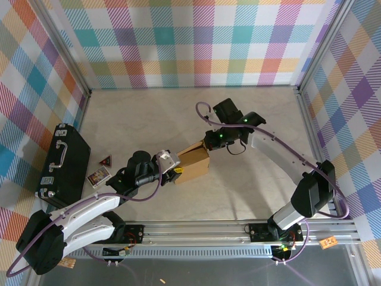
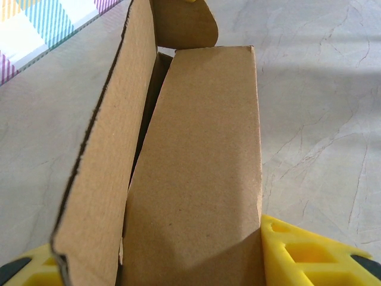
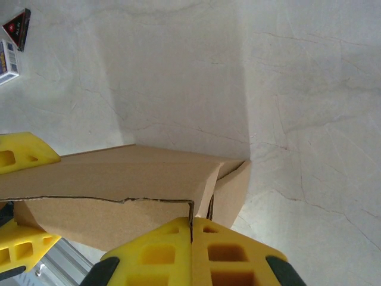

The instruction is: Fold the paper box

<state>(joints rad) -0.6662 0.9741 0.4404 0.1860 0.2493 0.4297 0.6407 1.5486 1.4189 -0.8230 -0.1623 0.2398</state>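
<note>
Currently mid-fold. Box (image 1: 193,164) near centre of table (image 1: 227,152), partly formed: walls up, one rounded tab standing at far end in left wrist view, one side panel leaning away from its neighbour. Resting on table or lifted clear — cannot tell.

Handling, as judged:
- Light. Corrugated, so stiff across a panel, weak along scored creases.
- Matte brown surface, unlikely to slip between pads.
- Not fragile, but easily dented by a hard pinch; tab fit probably spoiled by a crushed wall.
- Best taken across a doubled wall or close to a crease. Free flap tips to be avoided, being prone to bending under load.

Jaws:
- Left gripper (image 2: 161,265): jaws partway apart, clamped across left end of box. Two panels side by side between yellow fingers (image 2: 309,253), cardboard touching both.
- Right gripper (image 3: 191,253): jaws together, pinching one thin wall at far right corner of box. Edge of that wall seen running straight into seam between pads. Remainder of box extending left from pinch toward left gripper.

Held at opposite ends — creases likely loaded by any pull apart. Next press probably best made with one end kept fixed.
</note>
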